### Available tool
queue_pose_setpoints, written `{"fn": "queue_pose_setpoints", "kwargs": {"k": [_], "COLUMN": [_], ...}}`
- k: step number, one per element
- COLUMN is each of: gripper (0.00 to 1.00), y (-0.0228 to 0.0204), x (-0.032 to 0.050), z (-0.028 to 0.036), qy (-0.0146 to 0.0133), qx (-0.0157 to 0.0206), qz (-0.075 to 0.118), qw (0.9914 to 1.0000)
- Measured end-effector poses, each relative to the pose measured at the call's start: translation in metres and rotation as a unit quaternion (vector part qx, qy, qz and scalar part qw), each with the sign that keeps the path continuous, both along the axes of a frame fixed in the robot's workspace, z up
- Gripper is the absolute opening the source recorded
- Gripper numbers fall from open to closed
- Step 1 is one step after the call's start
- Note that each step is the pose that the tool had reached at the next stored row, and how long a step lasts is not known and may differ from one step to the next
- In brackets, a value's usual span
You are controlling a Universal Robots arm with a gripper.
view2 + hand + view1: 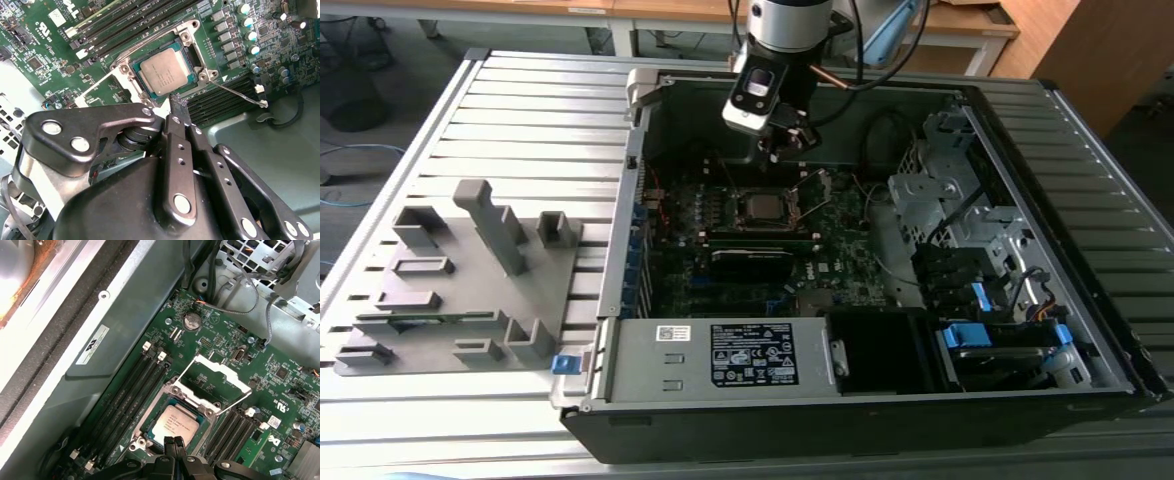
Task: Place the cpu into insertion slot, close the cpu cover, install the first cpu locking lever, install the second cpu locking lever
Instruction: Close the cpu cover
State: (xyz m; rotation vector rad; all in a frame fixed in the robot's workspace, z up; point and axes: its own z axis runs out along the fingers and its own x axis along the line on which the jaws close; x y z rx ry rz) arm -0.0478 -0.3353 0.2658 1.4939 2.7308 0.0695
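Placement of the cpu (165,72), a small flat square chip with a dull silver-grey metal top, was complete. It lay flat inside the insertion slot (191,54), the square dark socket with a metal rim on the dark green motherboard (280,370). The cpu cover (222,371), a thin silver-grey metal frame with a large square window, stood raised on its hinge at one side of the socket and was not lowered over the chip. One wire locking lever (235,91) stuck out from one side of the socket frame, and the other wire locking lever (100,81) stuck out from the opposite side.

The black two-finger gripper (173,441) hovered close above the socket, clear of the chip. Its fingers were pressed together with nothing between them.

In the exterior view the gripper (781,150) hung inside the open black computer case (720,430), which lay on a slatted grey metal bench (520,120). A grey moulded fixture block (494,240) sat on the bench beside the case, at the exterior view's left.
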Motion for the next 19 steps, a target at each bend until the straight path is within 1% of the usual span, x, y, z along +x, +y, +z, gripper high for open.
{"fn": "queue_pose_setpoints", "kwargs": {"k": [3, 9, 11, 15, 19], "gripper": [0.11, 0.11, 0.11, 0.11, 0.11], "y": [0.0, 0.0, 0.0, 0.0, 0.0], "x": [0.0, 0.0, 0.0, 0.0, 0.0], "z": [0.0, 0.0, 0.0, 0.0, 0.0], "qy": [0.0, 0.0, 0.0, 0.0, 0.0], "qx": [0.0, 0.0, 0.0, 0.0, 0.0], "qz": [0.006, 0.008, 0.011, 0.028, 0.05], "qw": [0.99998, 0.99997, 0.99994, 0.9996, 0.99876]}}
